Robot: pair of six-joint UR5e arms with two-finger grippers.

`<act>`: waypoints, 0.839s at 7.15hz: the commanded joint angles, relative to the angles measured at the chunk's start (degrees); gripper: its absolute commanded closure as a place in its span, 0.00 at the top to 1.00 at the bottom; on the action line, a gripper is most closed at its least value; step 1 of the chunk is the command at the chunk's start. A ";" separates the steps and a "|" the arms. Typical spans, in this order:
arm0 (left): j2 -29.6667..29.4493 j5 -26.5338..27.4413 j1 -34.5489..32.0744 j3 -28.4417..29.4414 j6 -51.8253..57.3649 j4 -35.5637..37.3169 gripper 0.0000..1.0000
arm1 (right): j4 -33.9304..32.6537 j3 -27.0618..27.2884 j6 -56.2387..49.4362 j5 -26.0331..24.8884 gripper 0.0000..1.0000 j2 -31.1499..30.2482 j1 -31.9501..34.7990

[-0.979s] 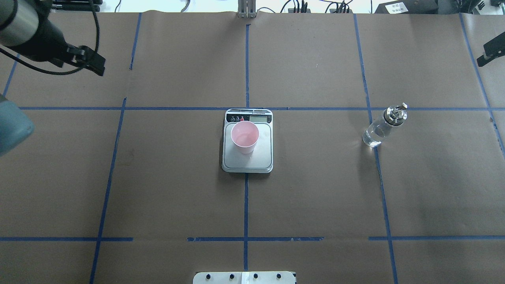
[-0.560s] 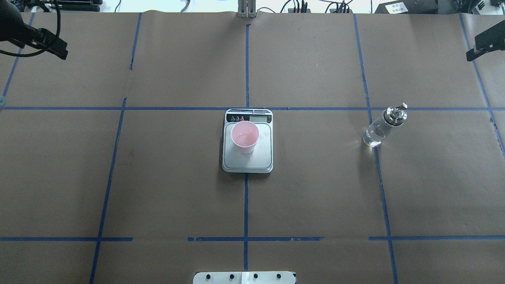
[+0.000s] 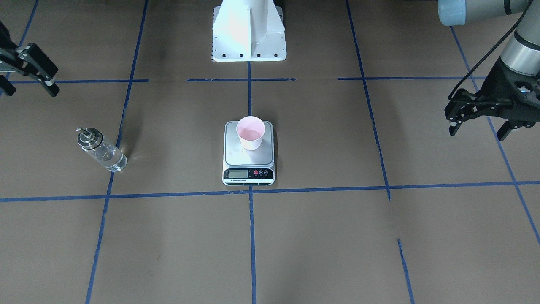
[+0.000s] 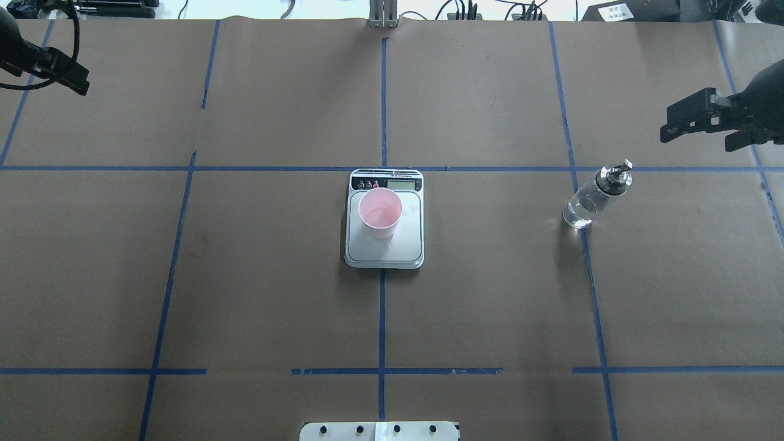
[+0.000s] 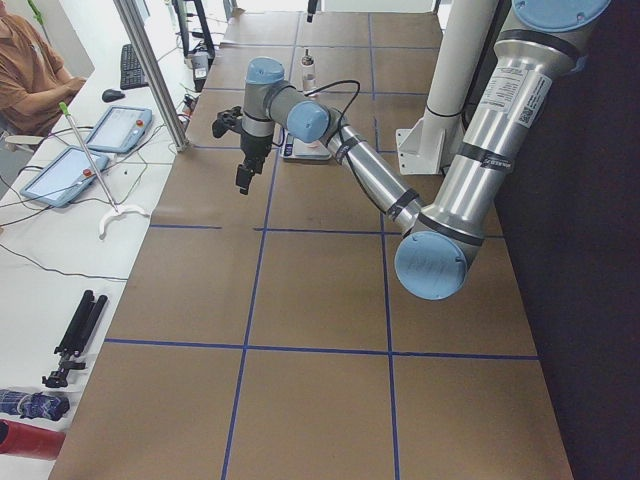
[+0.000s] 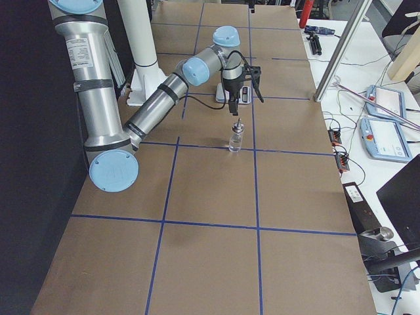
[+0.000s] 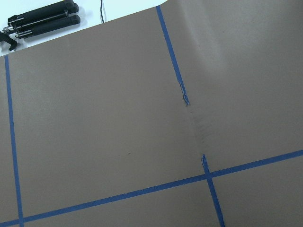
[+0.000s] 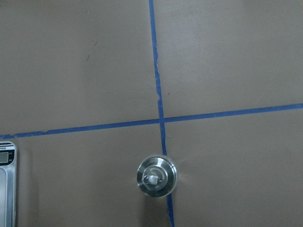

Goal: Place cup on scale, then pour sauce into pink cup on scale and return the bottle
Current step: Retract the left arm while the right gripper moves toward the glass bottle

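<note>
The pink cup (image 4: 380,211) stands upright on the scale (image 4: 384,252) at the table's middle; it also shows in the front view (image 3: 250,133) on the scale (image 3: 248,158). The clear bottle (image 4: 589,199) stands alone to the right, also seen in the front view (image 3: 102,150) and from above in the right wrist view (image 8: 156,176). My right gripper (image 4: 698,138) is open and empty, above and just beyond the bottle, apart from it. My left gripper (image 3: 479,133) is open and empty, far off at the table's left.
The robot's base plate (image 4: 380,430) sits at the near edge. Blue tape lines cross the brown paper. A black tripod (image 7: 42,19) lies past the table's far left edge. An operator's desk with tablets (image 5: 90,145) runs along the far side.
My right gripper has come in from the right edge towards the bottle. My left gripper has drawn back to the far left corner. Cup, scale and bottle have not moved.
</note>
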 commanded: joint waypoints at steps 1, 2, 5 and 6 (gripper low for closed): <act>2.93 -0.21 -0.95 0.86 0.51 0.35 1.00 | 1.73 5.98 8.34 -8.15 1.00 -3.01 -7.81; 3.11 -3.17 -2.18 2.08 1.56 0.62 1.00 | 6.62 6.61 8.81 -9.85 1.00 -6.86 -9.32; 3.37 -4.08 -2.98 4.20 6.57 0.89 1.00 | 23.28 6.71 16.36 -26.86 1.00 -19.63 -20.89; 3.37 -4.25 -3.07 4.12 6.58 0.89 1.00 | 25.19 6.71 18.55 -32.57 1.00 -21.38 -25.20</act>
